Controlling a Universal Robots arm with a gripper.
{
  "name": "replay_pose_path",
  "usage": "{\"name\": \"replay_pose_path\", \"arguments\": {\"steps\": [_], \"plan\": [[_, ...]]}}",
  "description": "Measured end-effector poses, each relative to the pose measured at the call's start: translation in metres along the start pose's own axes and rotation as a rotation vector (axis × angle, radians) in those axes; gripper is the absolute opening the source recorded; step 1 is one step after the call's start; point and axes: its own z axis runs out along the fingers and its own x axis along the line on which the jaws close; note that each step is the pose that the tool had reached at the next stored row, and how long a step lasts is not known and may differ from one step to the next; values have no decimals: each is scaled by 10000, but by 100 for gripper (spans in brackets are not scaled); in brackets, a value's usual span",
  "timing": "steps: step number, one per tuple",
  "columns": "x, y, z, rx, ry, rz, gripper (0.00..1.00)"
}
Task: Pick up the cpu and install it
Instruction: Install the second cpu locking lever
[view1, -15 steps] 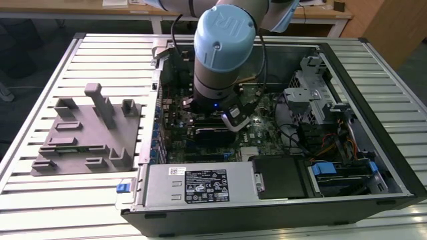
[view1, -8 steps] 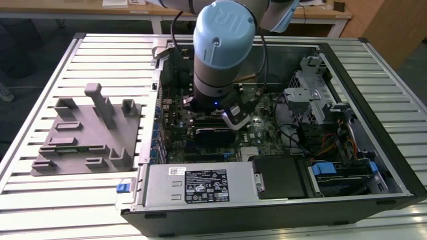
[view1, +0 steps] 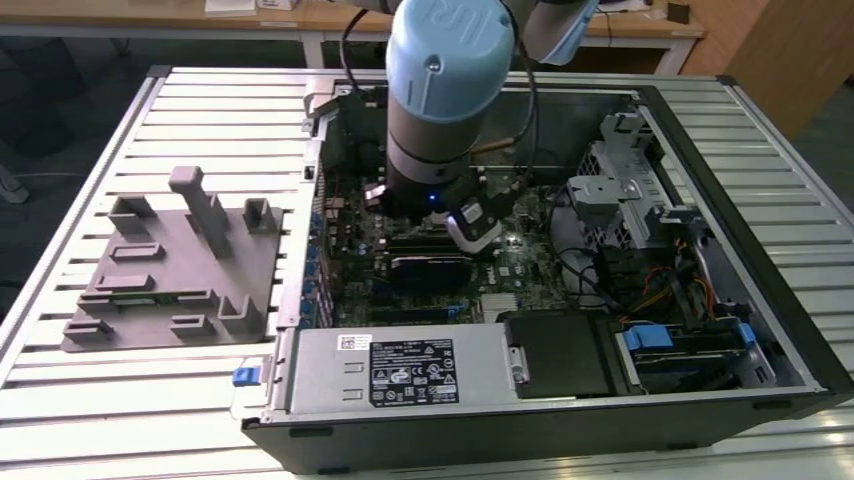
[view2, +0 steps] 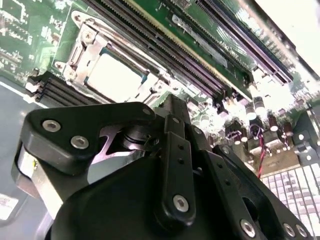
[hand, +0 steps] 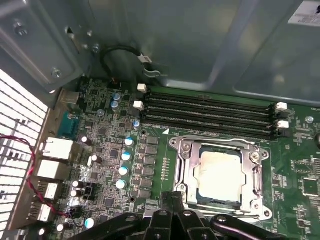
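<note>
Ribbed white metal slats make up the surface (view1: 80, 400) under my open computer case (view1: 787, 330), with the arm reaching down inside.

I see the case's black steel walls around a green motherboard (hand: 150, 165), and a grey moulded plastic tray (view1: 174, 270) with blocky upright pegs lying on the slats to the exterior view's left of the case. My arm's pale blue cylinder drops to the gripper (hand: 172, 200), black hinged links with bright screw heads, low over the board. Its jaws look drawn together with nothing between them. Four long dark memory slots (hand: 210, 115) run beside the socket (hand: 187, 170), a square bright metal frame. The cpu (hand: 218, 175) sits flat inside that frame, its pale silvery top smooth and square.
</note>
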Motion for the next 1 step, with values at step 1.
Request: {"name": "replay_pose_path", "arguments": {"steps": [1], "plan": [[0,7,-18,-1,0,0,11]]}}
